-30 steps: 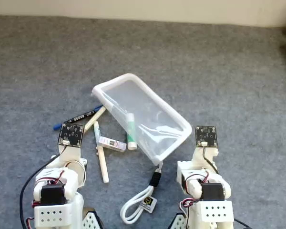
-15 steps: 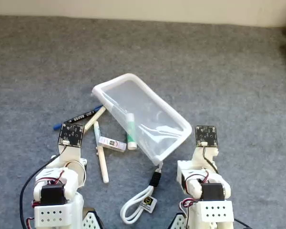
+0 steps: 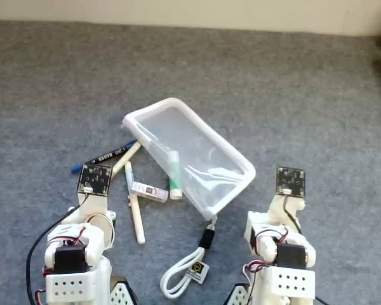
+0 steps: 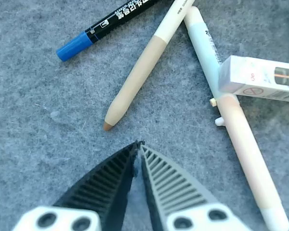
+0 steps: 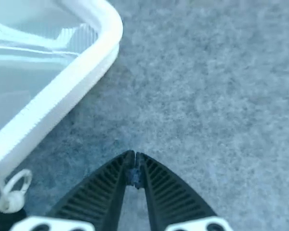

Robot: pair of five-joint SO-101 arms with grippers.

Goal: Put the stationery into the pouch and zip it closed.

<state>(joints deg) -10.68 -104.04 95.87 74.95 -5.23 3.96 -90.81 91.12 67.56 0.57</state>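
The clear pouch [image 3: 190,155] with a white zip edge lies mid-table, its corner [image 5: 62,82] near my right gripper. A white tube with a green end [image 3: 174,175] rests against its left side. Left of it lie a blue-capped marker [image 4: 111,21], a beige pen [image 4: 144,67], a long mint and peach pen [image 4: 204,41] and a small white box [image 4: 260,79]. My left gripper [image 4: 137,144] is shut, empty, just short of the beige pen's tip. My right gripper [image 5: 135,155] is shut over bare carpet beside the pouch. The zip's ring pull [image 5: 12,190] hangs at the near corner.
A coiled white cable [image 3: 184,270] with a black plug lies between the two arm bases. Grey carpet covers the table, with free room behind and to the right of the pouch.
The right arm has swung a little to the right, away from the pouch's near corner. The left arm and all the stationery stay where they were.
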